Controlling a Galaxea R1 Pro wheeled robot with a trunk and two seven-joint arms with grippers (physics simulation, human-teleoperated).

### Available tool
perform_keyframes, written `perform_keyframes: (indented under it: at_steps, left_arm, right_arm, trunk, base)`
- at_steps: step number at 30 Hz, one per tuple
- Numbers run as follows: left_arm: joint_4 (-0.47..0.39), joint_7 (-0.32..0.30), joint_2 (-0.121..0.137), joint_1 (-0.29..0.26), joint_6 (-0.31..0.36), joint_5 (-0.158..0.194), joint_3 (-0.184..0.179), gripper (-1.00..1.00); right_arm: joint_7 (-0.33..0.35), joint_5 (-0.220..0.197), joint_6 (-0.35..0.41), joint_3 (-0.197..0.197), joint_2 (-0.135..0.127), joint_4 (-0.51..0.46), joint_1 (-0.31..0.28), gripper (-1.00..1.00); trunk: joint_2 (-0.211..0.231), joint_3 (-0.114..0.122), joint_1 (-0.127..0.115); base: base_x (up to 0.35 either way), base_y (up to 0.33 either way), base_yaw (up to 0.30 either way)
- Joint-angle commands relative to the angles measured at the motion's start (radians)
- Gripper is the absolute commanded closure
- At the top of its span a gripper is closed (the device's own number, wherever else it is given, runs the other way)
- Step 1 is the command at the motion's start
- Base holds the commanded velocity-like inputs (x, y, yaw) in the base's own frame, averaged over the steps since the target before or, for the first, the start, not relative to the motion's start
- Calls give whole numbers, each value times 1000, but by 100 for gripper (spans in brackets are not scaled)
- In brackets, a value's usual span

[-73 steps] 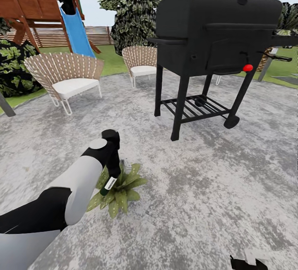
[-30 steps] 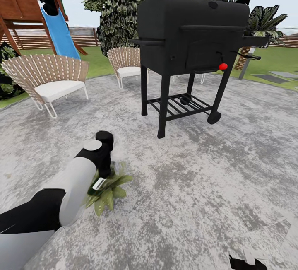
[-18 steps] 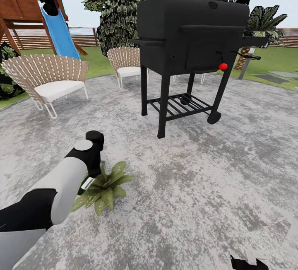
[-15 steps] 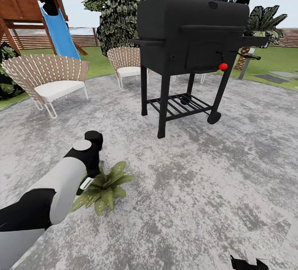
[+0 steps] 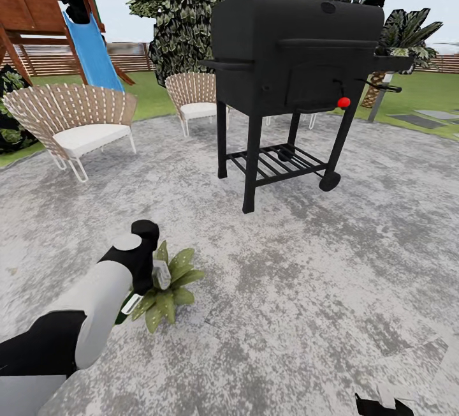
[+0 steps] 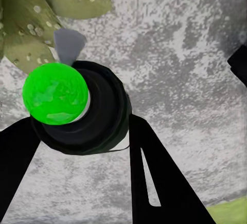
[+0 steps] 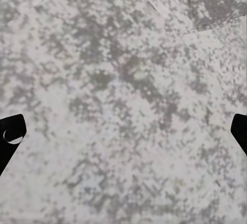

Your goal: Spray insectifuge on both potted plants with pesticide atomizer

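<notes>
Left pincer [image 6: 77, 131] clamps the slim dark pesticide atomizer with a white label [image 5: 132, 302] above a low green-leaved potted plant [image 5: 167, 285].
Bottle held roughly upright; plant sits on the mottled grey stone patio [image 5: 306, 275], near a black barbecue grill [image 5: 296, 59]. Right pincer [image 7: 123, 131] hangs spread apart.

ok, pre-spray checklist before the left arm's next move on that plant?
1. Slim dark atomizer bottle with green base between the left hand's fingers: ok.
2. Bottle over the low green-leaved potted plant on the grey stone patio: ok.
3. Nozzle aimed at the leaves: cannot tell.
4. Droplets on leaves: some specks; full cover cannot tell.
5. Right hand open, nothing between its tips: ok.
6. Black barbecue grill well clear of the arm: ok.
</notes>
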Motion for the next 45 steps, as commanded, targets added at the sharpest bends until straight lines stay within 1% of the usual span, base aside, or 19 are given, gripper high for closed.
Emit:
perform_keyframes:
  at_steps: [1,5,6,8,13,18,22,25,38,45]
  left_arm:
    - [-13,-7,1,0,11,-7,4,100]
    - [-102,-7,7,-3,12,-4,8,100]
    - [-127,-7,7,-7,12,-3,8,100]
    - [-150,-7,3,-9,9,-5,5,100]
    - [-156,-7,-6,-4,8,-7,1,100]
    - [-156,-7,-6,-3,8,-7,2,100]
    - [-156,-7,-5,-2,8,-7,1,100]
    - [-155,-7,-5,-2,8,-6,1,100]
    - [-155,-7,-5,0,8,-7,2,100]
    - [-150,-7,-8,1,12,-7,5,100]
  right_arm:
    - [6,6,-4,-8,0,1,-1,-100]
    - [6,6,-4,-8,0,1,-1,-100]
    - [6,6,-4,-8,0,1,-1,-100]
    - [6,6,-4,-8,0,1,-1,-100]
    - [6,4,-4,-8,0,0,-1,-100]
    - [6,4,-4,-8,3,-1,-1,-100]
    - [4,4,-5,-9,4,-1,-1,-100]
    - [5,3,-4,-10,1,-1,-1,-100]
    - [6,4,-4,-10,3,-1,-1,-100]
    - [6,4,-4,-10,3,-1,-1,-100]
  trunk:
    - [0,-1,0]
    - [0,-1,0]
    - [0,-1,0]
    - [0,-1,0]
    - [0,-1,0]
    - [0,-1,0]
    - [0,-1,0]
    - [0,0,0]
    - [0,12,0]
    - [0,14,0]
  base:
    - [0,0,0]
    - [0,0,0]
    - [0,0,0]
    - [0,0,0]
    - [121,-66,0]
    - [236,-124,57]
    - [40,-13,154]
    - [-12,6,-48]
    - [-244,213,-215]
    - [112,208,-76]
